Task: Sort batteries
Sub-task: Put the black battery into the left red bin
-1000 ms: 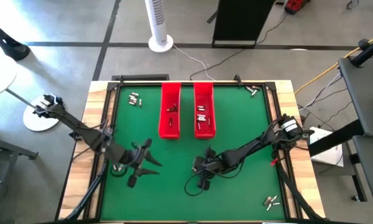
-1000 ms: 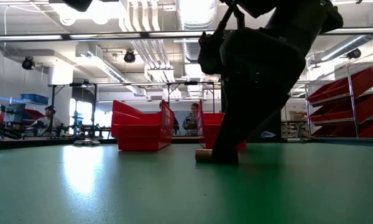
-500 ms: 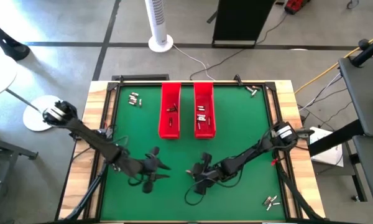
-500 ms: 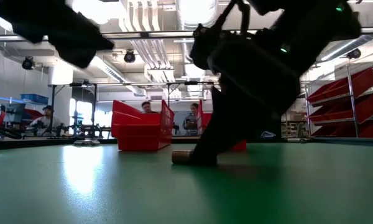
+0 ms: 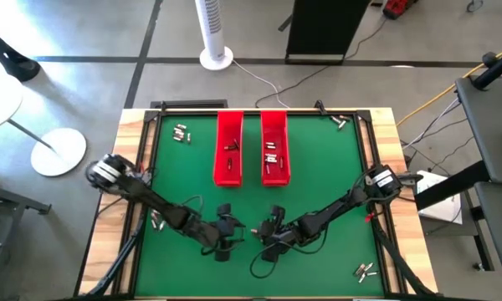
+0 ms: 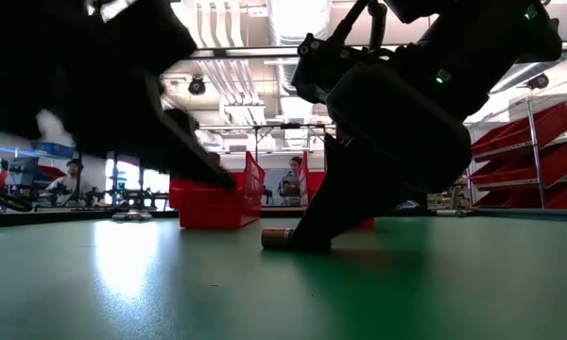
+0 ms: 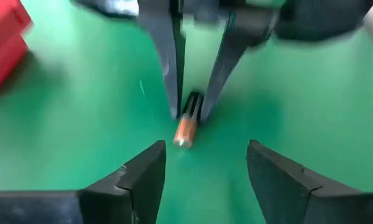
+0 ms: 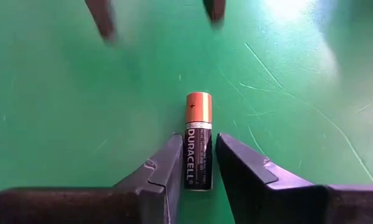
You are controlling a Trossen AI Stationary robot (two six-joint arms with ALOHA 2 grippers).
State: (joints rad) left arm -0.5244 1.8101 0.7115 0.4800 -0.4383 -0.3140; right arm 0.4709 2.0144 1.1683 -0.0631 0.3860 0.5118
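Observation:
One battery (image 8: 198, 124), black with a coppery end, lies flat on the green mat (image 8: 62, 112) near the middle of the table's near half. My right gripper (image 8: 199, 146) reaches down over it, one finger on either side of its dark end, with only thin gaps. In the low view the battery (image 6: 276, 238) rests on the mat under that gripper. My left gripper (image 7: 205, 146) stands open and empty a short way off, facing the battery's coppery end (image 7: 184, 132). In the high view my left gripper (image 5: 230, 237) and my right gripper (image 5: 263, 238) nearly meet. My right gripper's fingers (image 8: 174, 162) flank the battery's dark end (image 8: 196, 163), slanting down from the table's right side and lying along the battery. The battery lies flat on the mat. Whether the fingers touch it, I cannot tell.
Two long red trays (image 5: 228, 159) (image 5: 274, 159) stand side by side at the far middle, each with a few batteries inside. Loose batteries lie at the far left (image 5: 181, 132), far right (image 5: 340, 121) and near right (image 5: 365, 269). Open green mat surrounds both grippers.
My left gripper has swung down and toward the table's right, from the near left to just in front of my right gripper. My right gripper has shifted a little toward the table's left, and the battery under it has slid along the mat with it, then lain still.

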